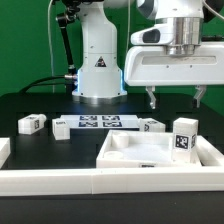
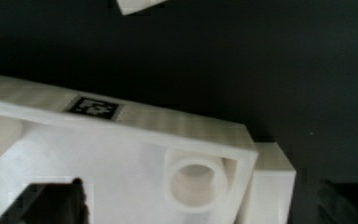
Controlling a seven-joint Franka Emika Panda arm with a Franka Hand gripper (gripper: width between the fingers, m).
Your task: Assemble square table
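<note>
The gripper [image 1: 176, 101] hangs in the air with its fingers [image 1: 151, 102] spread wide apart; nothing is held between them. The white table top [image 1: 140, 152] lies flat right under the fingers; it does not touch them. In the wrist view one corner of the table top sits between the two dark fingers; a round hole [image 2: 197, 180] in that corner shows just in front of them, and it looks empty; a small tag [image 2: 96, 107] sits on the rim a bit further off.

The standing leg [image 1: 183, 138] is upright at the table top's edge, below the fingers and closer to the finger on the exterior view's right; I cannot tell if it is screwed in or only standing there. The near leg [image 1: 152, 125] lies on the black table [image 1: 30, 105] just behind the table top, not far from the fingers; the middle leg [image 1: 60, 128] and the far leg [image 1: 32, 124] lie well apart from the fingers, past the marker board [image 1: 98, 122].

I think the job is near its start, since three legs are not in yet; the arm seems to be lining up over the corner. Next I think it must come straight down with the fingers kept spread, get one finger on each side of what it wants, and then squeeze; it must take care not to knock the standing leg over.
</note>
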